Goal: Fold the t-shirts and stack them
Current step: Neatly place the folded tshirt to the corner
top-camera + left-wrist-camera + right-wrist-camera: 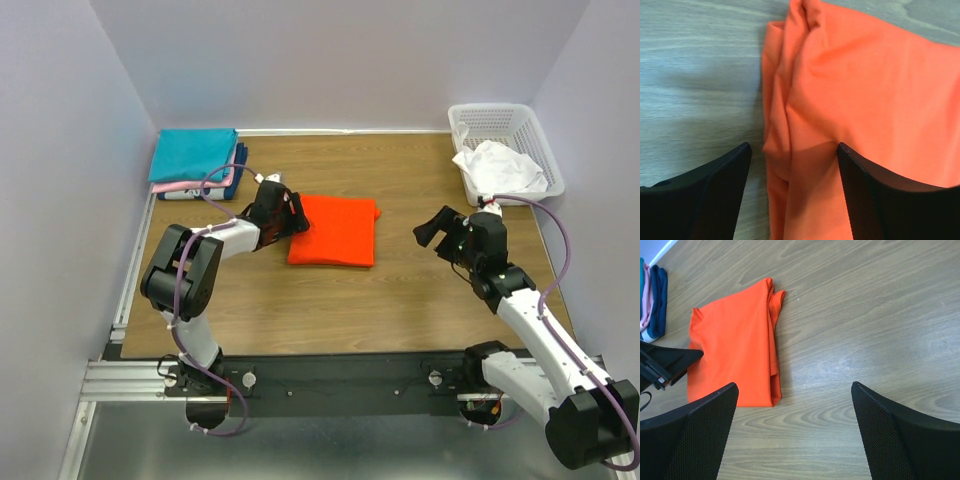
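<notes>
Orange-red shirt (333,230) at centre. At ten o'clock, teal shirt (193,153) over pink shirt (645,290) and navy shirt (659,300). At two o'clock, white shirt (498,168) in white lattice basket (500,118). Tabletop (400,300) brown wood-grain.

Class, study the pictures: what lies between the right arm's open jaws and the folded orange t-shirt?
Only bare wooden table, seen in the top view; the orange t-shirt lies apart.
</notes>
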### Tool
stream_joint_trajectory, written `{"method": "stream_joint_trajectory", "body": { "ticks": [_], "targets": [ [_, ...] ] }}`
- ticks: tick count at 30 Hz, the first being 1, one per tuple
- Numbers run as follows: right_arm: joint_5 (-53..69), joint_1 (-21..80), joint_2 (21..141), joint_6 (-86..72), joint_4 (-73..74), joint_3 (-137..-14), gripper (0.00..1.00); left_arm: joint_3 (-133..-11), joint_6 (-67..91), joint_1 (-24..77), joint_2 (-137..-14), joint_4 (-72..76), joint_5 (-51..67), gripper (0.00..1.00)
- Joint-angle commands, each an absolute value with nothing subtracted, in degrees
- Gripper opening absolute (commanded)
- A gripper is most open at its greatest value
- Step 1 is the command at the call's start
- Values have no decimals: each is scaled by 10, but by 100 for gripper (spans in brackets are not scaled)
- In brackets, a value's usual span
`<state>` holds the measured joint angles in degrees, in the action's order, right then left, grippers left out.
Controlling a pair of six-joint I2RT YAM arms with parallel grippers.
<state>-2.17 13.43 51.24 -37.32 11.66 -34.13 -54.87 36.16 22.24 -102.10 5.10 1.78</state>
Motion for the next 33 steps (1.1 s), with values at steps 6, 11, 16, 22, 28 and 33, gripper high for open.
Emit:
{"method": "stream_joint_trajectory", "body": {
  "ticks": [6, 11, 16, 22, 28, 33],
  "targets": [
    [-40, 134, 510, -355, 119, -333, 100, -544, 358, 271, -1057, 36, 5, 65],
    [-47, 134, 505, -351, 121, -331, 100, -559, 366, 283, -1077, 11, -43, 54],
    [-68, 134, 497, -347, 127, -329, 100, -598, 379, 322, -1092, -42, -150, 43],
    [-98, 134, 492, -342, 138, -330, 100, -642, 369, 325, -1120, -77, -191, 1],
    [-112, 134, 499, -339, 142, -330, 100, -700, 289, 325, -1101, -125, -303, 0],
    [-116, 134, 511, -335, 144, -332, 100, -730, 206, 321, -1081, -115, -431, 0]
  ]
}}
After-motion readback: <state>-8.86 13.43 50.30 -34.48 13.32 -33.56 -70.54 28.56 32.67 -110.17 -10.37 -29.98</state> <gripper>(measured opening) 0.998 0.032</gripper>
